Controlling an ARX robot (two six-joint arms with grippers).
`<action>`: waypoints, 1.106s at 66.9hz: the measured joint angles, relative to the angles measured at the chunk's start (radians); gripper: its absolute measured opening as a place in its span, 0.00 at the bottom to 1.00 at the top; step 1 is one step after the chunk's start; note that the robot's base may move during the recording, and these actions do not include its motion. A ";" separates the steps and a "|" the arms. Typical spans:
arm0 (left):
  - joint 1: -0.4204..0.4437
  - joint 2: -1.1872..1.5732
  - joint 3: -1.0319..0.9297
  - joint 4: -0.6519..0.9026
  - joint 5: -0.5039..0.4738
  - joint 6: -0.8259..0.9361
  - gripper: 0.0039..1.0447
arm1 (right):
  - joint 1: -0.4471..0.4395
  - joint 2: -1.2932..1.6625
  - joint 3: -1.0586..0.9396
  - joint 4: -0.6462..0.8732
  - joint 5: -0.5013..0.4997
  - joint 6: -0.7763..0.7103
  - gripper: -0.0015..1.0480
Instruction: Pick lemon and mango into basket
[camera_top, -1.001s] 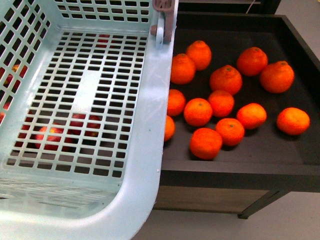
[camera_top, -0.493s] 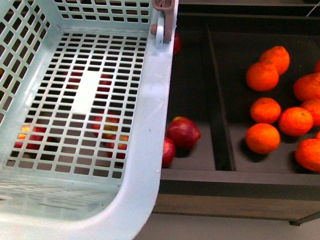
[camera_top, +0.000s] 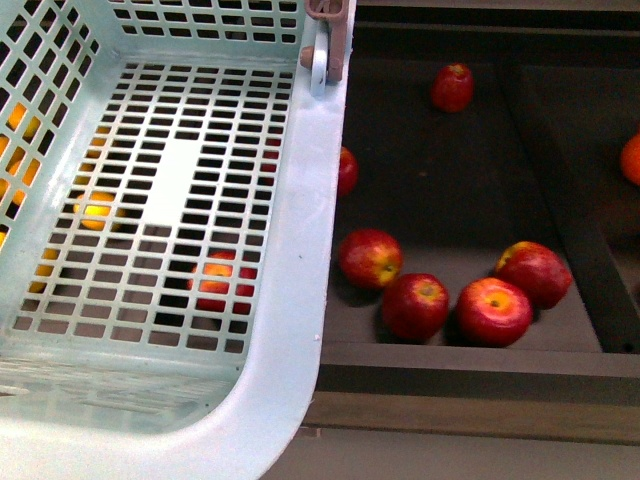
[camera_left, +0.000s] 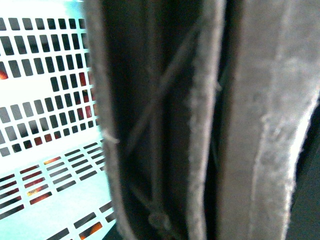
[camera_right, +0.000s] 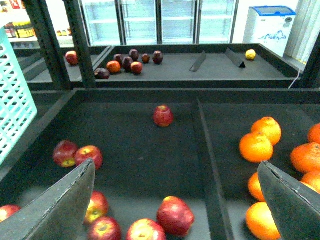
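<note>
The light blue basket (camera_top: 290, 300) fills the left of the front view, held above the shelf, with nothing inside it. Its brown handle's pivot (camera_top: 327, 35) shows at the top. My left gripper (camera_left: 220, 130) is shut on the basket, in a blurred close-up beside the slotted wall (camera_left: 45, 100). My right gripper (camera_right: 176, 167) is open and empty above the apple tray, and the basket's side (camera_right: 15, 100) is at that view's edge. A small bright yellow fruit (camera_right: 250, 54) that looks like the lemon lies on a far shelf. I cannot make out the mango.
Red apples (camera_top: 420, 305) lie in a black tray (camera_top: 450, 360) right of the basket. Oranges (camera_right: 257, 145) fill the compartment beyond a divider (camera_right: 210, 165). Yellow-orange fruit (camera_top: 95, 210) and an apple (camera_top: 215, 280) show through the basket's slots from below. Dark red fruits (camera_right: 132, 60) sit on the far shelf.
The front view has swept left along the shelf: the oranges have slid out to the right and the apples have come into view. The basket keeps its place in the view.
</note>
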 joint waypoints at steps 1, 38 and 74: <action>0.000 0.000 0.000 0.000 0.000 0.000 0.14 | 0.000 -0.001 0.000 0.000 0.000 0.000 0.92; 0.000 -0.002 0.000 0.000 -0.003 0.001 0.14 | 0.000 -0.001 0.000 0.000 0.001 0.000 0.92; 0.001 -0.002 0.000 0.000 -0.001 0.001 0.14 | 0.000 -0.001 0.000 0.000 0.000 0.000 0.92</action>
